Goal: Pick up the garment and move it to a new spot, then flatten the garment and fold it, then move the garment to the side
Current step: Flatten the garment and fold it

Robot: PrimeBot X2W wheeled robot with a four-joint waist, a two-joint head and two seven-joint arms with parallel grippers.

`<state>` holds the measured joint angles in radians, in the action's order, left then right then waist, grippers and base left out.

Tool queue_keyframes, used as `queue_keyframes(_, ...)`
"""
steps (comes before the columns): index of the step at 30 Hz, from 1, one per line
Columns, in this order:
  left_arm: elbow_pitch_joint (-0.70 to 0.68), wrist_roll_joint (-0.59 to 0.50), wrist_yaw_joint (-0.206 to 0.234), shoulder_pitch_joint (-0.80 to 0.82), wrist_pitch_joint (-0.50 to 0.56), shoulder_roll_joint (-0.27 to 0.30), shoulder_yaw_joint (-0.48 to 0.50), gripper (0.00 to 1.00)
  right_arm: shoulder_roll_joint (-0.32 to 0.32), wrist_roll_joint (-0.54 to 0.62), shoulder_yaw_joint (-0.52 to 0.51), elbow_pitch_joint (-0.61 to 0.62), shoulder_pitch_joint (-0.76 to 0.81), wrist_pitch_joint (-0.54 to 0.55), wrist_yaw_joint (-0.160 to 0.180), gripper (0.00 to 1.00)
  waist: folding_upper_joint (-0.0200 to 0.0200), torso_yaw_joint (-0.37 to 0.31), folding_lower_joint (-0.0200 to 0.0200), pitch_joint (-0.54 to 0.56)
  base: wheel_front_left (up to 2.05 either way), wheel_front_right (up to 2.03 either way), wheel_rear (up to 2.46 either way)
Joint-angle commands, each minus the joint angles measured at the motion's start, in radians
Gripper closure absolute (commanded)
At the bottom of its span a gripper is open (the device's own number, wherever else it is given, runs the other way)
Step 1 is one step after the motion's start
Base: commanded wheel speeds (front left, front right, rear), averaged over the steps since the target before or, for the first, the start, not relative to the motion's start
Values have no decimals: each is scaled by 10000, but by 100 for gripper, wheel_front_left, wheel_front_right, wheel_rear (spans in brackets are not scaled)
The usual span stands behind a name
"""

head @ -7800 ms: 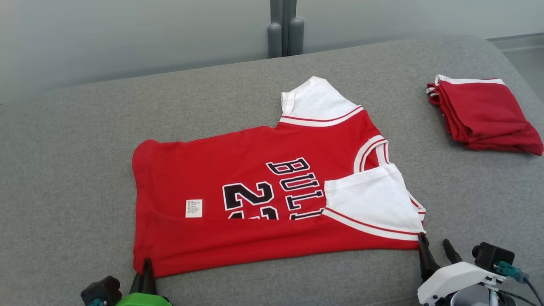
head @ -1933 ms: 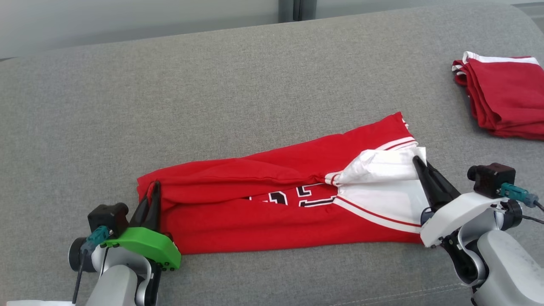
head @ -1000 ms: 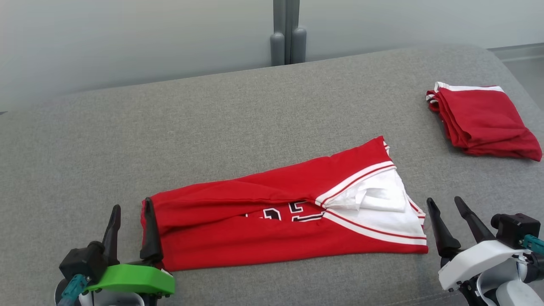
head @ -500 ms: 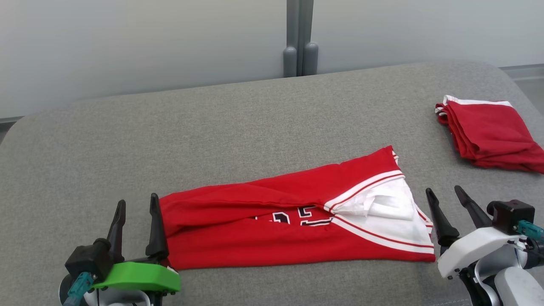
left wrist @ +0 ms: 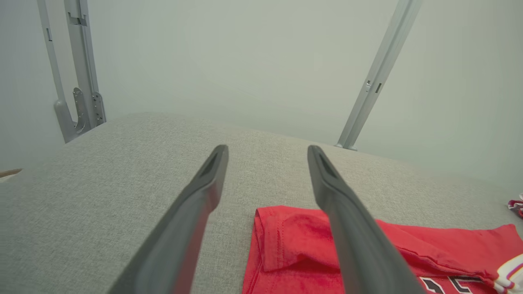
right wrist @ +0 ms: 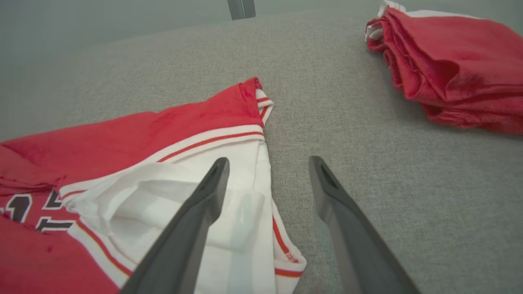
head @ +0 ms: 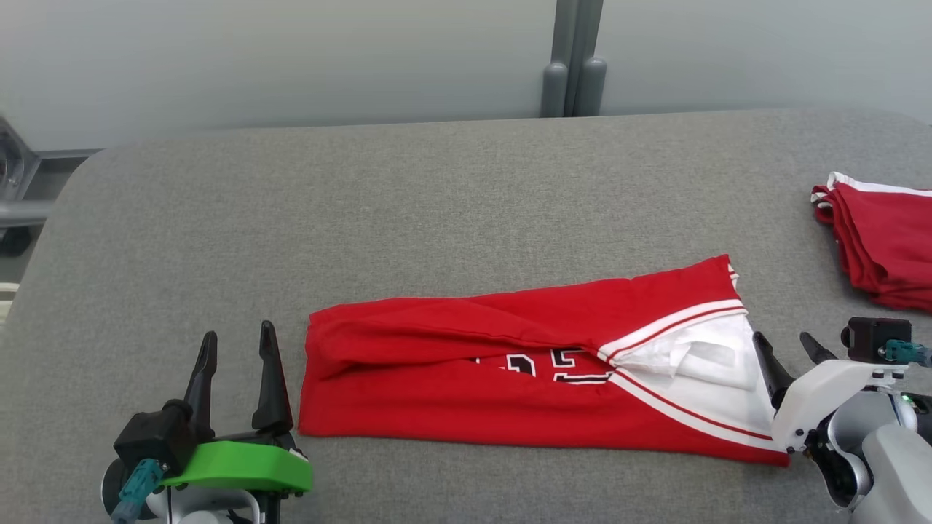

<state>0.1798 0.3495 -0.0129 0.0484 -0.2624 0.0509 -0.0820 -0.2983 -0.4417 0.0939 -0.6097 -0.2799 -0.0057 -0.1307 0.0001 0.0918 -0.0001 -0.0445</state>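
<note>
Mid-frame, the garment [head: 510, 407] lies folded into a long strip, left gripper [head: 238, 332] and right gripper [head: 780, 337] flanking it, fingers apart and empty; cross-folding and moving aside likely remain.

A grey woven-fabric surface [head: 291, 218] with rounded corners lies under soft, even light with hardly any shadow. Behind it stands a plain pale grey-green wall [head: 291, 58], and a pair of grey metal posts [head: 573, 58] rises against it just past the far edge. Metal framing [head: 22, 212] shows beyond the surface's left corner.
</note>
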Motion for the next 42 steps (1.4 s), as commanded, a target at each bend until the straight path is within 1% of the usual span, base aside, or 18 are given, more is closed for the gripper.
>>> queue_keyframes(1,-15,-79,15,157,-29,10,13,0,-63,-195,15,-204,-162,52,0,0,-1,262,1,-149,0,0,0)
queue_keyframes(6,-11,-91,-16,246,-29,8,67,0,-161,-769,162,-1360,-699,162,0,0,-1,556,1,-322,0,0,0)
queue_keyframes(11,27,-111,-22,312,-29,7,80,0,-141,-1241,645,-2116,-1031,359,0,0,-1,757,1,-428,0,0,0)
queue_keyframes(16,25,-55,17,339,-29,6,98,0,-163,-1767,1305,-2366,-1064,562,-1,0,-1,844,1,-467,0,0,0)
queue_keyframes(22,-14,14,44,333,-29,5,130,0,-174,-2312,2279,-2184,-1017,869,-6,0,-1,818,1,-472,0,0,0)
queue_keyframes(25,-16,37,58,331,-29,4,114,0,-324,-2229,2816,-2154,-1109,900,-16,0,-1,780,1,-461,0,0,0)
queue_keyframes(26,-11,42,60,333,-29,4,103,0,-402,-2036,2982,-2245,-1163,846,-15,13,-1,770,1,-456,0,0,0)
queue_keyframes(27,-1,49,61,335,-29,4,96,0,-451,-1884,3101,-2375,-1206,790,-12,51,-1,762,1,-451,0,0,0)
queue_keyframes(28,10,59,60,337,-29,4,83,0,-491,-1736,3213,-2515,-1269,745,-10,65,-1,754,1,-444,0,0,0)
queue_keyframes(29,20,63,62,338,-29,4,73,0,-497,-1622,3295,-2656,-1342,689,-1,76,-1,745,1,-437,0,0,0)
queue_keyframes(30,28,66,68,340,-29,4,74,0,-474,-1489,3384,-2792,-1401,684,-1,91,-1,734,1,-429,0,0,0)
queue_keyframes(31,36,73,76,341,-29,4,69,0,-449,-1376,3435,-2949,-1476,608,0,100,-1,723,1,-421,0,0,0)
queue_keyframes(35,17,68,110,270,-29,5,143,0,-450,-1198,3324,-3462,-1959,66,22,100,-1,559,1,-356,0,0,0)
queue_keyframes(39,17,67,98,175,-29,5,168,0,-495,-1287,3187,-3571,-2197,-268,19,100,-1,339,1,-294,0,0,0)
queue_keyframes(42,-6,101,111,122,-29,5,130,0,-695,-1393,3066,-3542,-2420,-508,17,100,-1,63,1,-225,0,0,0)
